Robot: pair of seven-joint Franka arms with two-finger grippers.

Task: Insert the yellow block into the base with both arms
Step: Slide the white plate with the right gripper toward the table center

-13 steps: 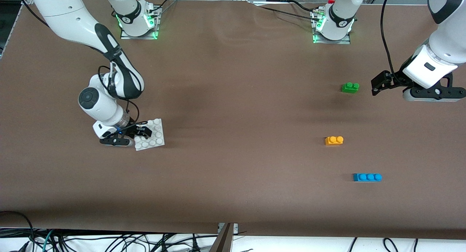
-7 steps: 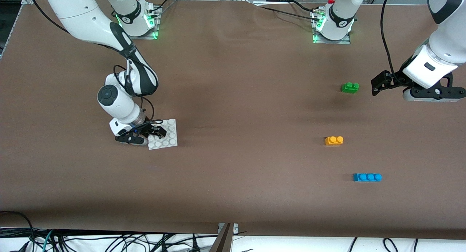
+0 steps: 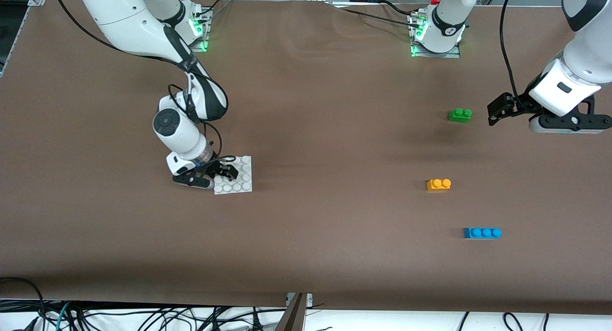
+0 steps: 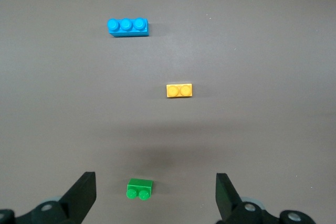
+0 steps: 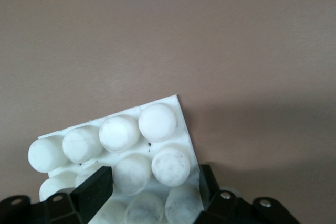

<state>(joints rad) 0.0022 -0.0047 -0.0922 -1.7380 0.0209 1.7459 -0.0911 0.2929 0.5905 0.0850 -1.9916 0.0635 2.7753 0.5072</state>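
The yellow block (image 3: 439, 184) lies on the brown table toward the left arm's end, and it also shows in the left wrist view (image 4: 179, 90). The white studded base (image 3: 243, 177) lies toward the right arm's end. My right gripper (image 3: 223, 171) is shut on the base's edge. In the right wrist view its fingers (image 5: 94, 187) clamp the base (image 5: 121, 132) across two rows of studs, and the right gripper (image 5: 152, 184) sits low at the table. My left gripper (image 3: 498, 112) is open and empty, held over the table beside the green brick, and waits; the left wrist view (image 4: 155, 198) shows its jaws wide apart.
A green two-stud brick (image 3: 460, 115) lies farther from the front camera than the yellow block and shows in the left wrist view (image 4: 139, 189). A blue three-stud brick (image 3: 482, 233) lies nearer and also shows there (image 4: 128, 26). The arms' bases (image 3: 437, 34) stand along the table's back edge.
My right gripper has moved the base along the table toward the left arm's end. The left arm and the three bricks have not moved.
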